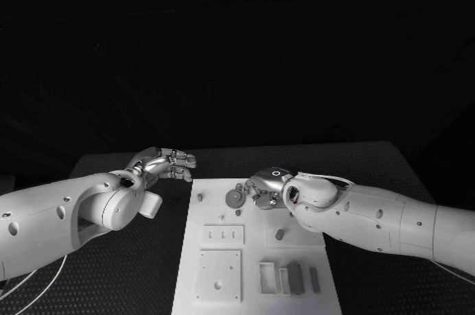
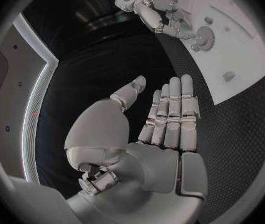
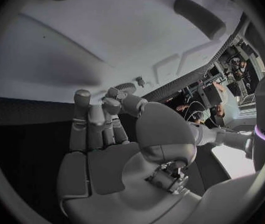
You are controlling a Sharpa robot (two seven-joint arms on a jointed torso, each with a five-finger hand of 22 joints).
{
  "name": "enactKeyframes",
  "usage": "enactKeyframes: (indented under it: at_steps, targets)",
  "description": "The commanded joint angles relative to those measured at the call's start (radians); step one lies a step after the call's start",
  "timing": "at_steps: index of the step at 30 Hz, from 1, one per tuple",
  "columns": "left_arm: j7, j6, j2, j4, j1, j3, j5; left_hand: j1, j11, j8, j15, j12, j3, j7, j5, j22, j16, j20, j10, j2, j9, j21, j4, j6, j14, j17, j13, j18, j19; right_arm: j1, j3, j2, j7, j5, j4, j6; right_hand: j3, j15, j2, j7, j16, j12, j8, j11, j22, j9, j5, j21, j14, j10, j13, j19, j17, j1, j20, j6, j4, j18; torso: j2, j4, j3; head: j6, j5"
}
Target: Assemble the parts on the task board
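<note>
One gear-like round part [image 1: 235, 196] lies flat at the far end of the task board [image 1: 255, 287], near its left edge, and the coming move seems to turn on it. The right hand [image 1: 265, 187] is directly beside this part, on its right, with the fingers bent down toward it. I cannot tell from the head view if the fingertips already touch or pinch it. In the left wrist view, the same hand [image 2: 163, 16] hangs over the toothed disc [image 2: 204, 37] and its fingers look curled close to it, but a real grip is not clear. The part is round, so it has no long axis to align; only its position over the right seat matters.

The left hand [image 1: 168, 164] is also near, just off the far-left corner of the board, over the black table [image 1: 119, 274]. It holds nothing, and its own wrist view shows the fingers [image 2: 176, 109] straight and side by side, with the thumb apart. So the right hand is the nearer one.

Further toward the near side, the board carries several square recessed plates [image 1: 223, 234] and some upright narrow blocks [image 1: 289, 277]. A small peg [image 1: 200, 197] stands left of the gear. Nothing stands between the right hand and the gear.
</note>
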Motion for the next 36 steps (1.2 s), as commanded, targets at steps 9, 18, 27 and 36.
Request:
enactKeyframes:
  at_steps: [9, 18, 27, 36]
  targets:
    - [0.022, 0.032, 0.020, -0.038, 0.001, 0.001, -0.003, -0.005, -0.002, -0.003, 0.003, -0.005, -0.004, -0.002, -0.002, 0.003, -0.008, 0.000, 0.003, -0.004, 0.003, -0.008, 0.001, -0.005, 0.004, 0.004, 0.002, 0.011, -0.005, 0.023, 0.017, -0.089, 0.096, 0.170, 0.067, -0.165, 0.003, 0.008, -0.102, 0.028, 0.003, 0.005, 0.005, 0.014, 0.013, 0.001, 0.003, 0.008, 0.011, 0.011, -0.004, 0.015, -0.005, -0.010, -0.008, 0.023, 0.016, 0.007, -0.010, -0.0071, -0.0007, 0.013, -0.003]
    - [0.023, 0.053, 0.042, -0.075, 0.000, 0.000, -0.003, -0.010, -0.017, 0.006, 0.003, 0.022, -0.008, 0.003, -0.001, 0.008, -0.020, 0.000, 0.065, 0.004, 0.010, -0.013, 0.000, 0.019, 0.007, 0.017, 0.021, 0.011, -0.004, 0.048, 0.028, -0.186, 0.154, 0.335, 0.091, -0.139, -0.103, 0.025, -0.195, 0.046, 0.002, 0.010, 0.013, 0.032, 0.013, 0.005, 0.002, 0.010, 0.014, 0.009, -0.003, 0.020, -0.008, -0.030, -0.012, 0.033, 0.018, 0.007, -0.023, -0.0166, 0.0009, 0.016, -0.011]
    - [0.027, 0.084, 0.056, -0.113, -0.010, -0.001, -0.008, -0.011, -0.039, 0.019, 0.003, 0.042, -0.009, -0.013, -0.002, 0.013, -0.031, 0.000, 0.111, 0.014, 0.018, -0.017, -0.002, 0.057, 0.013, 0.030, 0.042, 0.011, -0.002, 0.053, 0.028, -0.247, 0.168, 0.361, 0.073, -0.096, -0.169, 0.025, -0.209, 0.045, -0.001, 0.011, 0.015, 0.032, 0.010, 0.006, 0.003, 0.002, 0.006, -0.001, -0.004, 0.010, -0.010, -0.019, -0.010, 0.036, 0.014, 0.007, -0.035, -0.0281, 0.0061, 0.017, -0.010]
    - [0.026, 0.099, 0.061, -0.124, -0.019, -0.001, -0.017, -0.014, -0.045, 0.026, 0.002, 0.045, -0.011, -0.022, -0.002, 0.016, -0.036, -0.001, 0.123, 0.021, 0.021, -0.019, -0.001, 0.078, 0.016, 0.037, 0.051, 0.011, -0.001, 0.050, 0.027, -0.307, 0.192, 0.361, 0.075, -0.078, -0.190, 0.025, -0.233, 0.046, -0.005, 0.008, 0.013, 0.032, 0.008, 0.005, 0.003, -0.006, -0.001, -0.008, -0.007, 0.003, -0.012, -0.013, -0.007, 0.033, 0.022, 0.007, -0.042, -0.0311, 0.0132, 0.014, -0.011]
